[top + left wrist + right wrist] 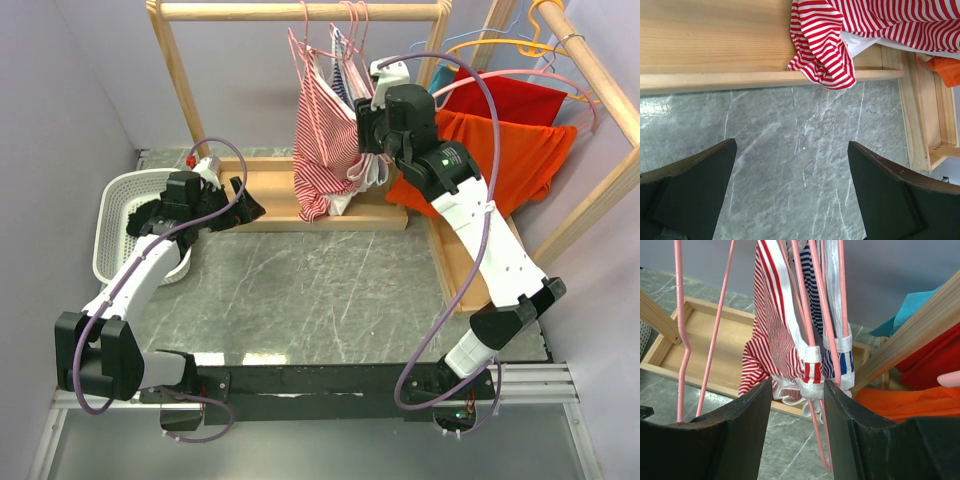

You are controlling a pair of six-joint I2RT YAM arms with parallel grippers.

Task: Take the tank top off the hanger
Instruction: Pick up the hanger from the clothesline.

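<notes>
While the left pincer (791, 145) is gaping open, the right wrist view alone is showing the right pincer (797, 385) straddling the tank top (765, 355); grip unclear.

Red-and-white striped tank top (322, 150) on pink hanger (304, 28), hem bunched on wooden rack base (270, 195).

The tank top (322, 140) hangs on a hanger (305, 30) from the rack rail (250, 12), hem resting on the rack's base (270, 185) — basket (115, 225) far left, a second rack (600, 82) right; other garments seemingly hang just behind it.

Pink hanger wires (841, 290) in R claw (798, 386) gap
</notes>
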